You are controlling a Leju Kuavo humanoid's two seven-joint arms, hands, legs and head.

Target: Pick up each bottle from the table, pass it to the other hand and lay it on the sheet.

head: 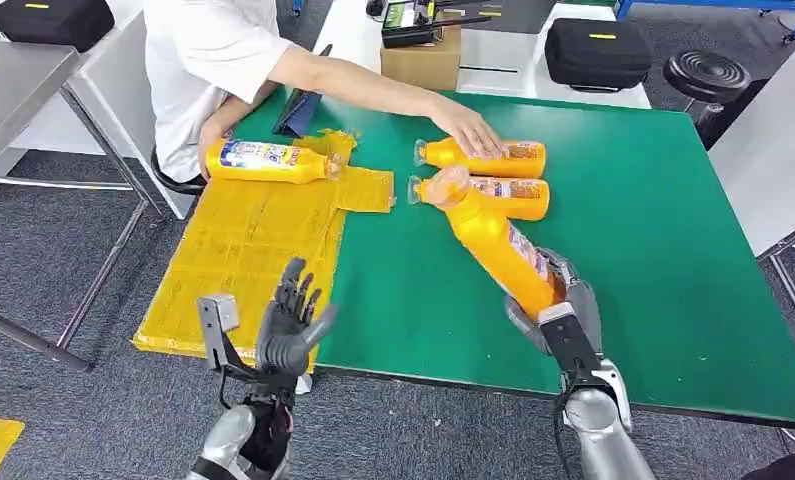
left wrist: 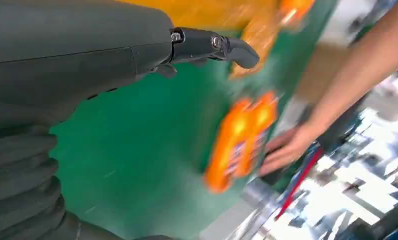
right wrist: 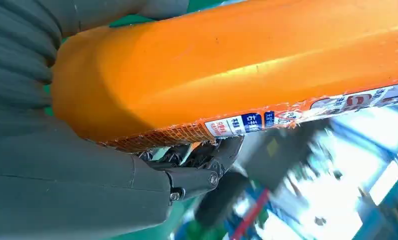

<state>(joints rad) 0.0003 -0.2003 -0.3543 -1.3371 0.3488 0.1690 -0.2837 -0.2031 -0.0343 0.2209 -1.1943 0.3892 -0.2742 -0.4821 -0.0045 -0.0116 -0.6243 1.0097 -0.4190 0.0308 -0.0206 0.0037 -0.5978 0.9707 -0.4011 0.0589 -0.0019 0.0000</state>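
My right hand [head: 565, 300] grips an orange bottle [head: 495, 243] by its base, lifted and tilted toward the far left over the green table [head: 653, 250]; the bottle [right wrist: 237, 70] fills the right wrist view above my fingers [right wrist: 207, 160]. Two more orange bottles [head: 483, 154] [head: 493, 195] lie side by side behind it, blurred together [left wrist: 242, 140] in the left wrist view. One bottle [head: 271, 160] lies on the yellow sheet [head: 253, 250]. My left hand [head: 291, 322] is raised at the sheet's near edge, fingers spread and holding nothing; its thumb [left wrist: 212, 45] shows.
A person in a white shirt [head: 213, 60] sits at the far left side, one hand [head: 468, 128] on the farthest bottle, the other at the bottle on the sheet. A cardboard box [head: 420, 60] and black cases [head: 598, 50] stand beyond the table.
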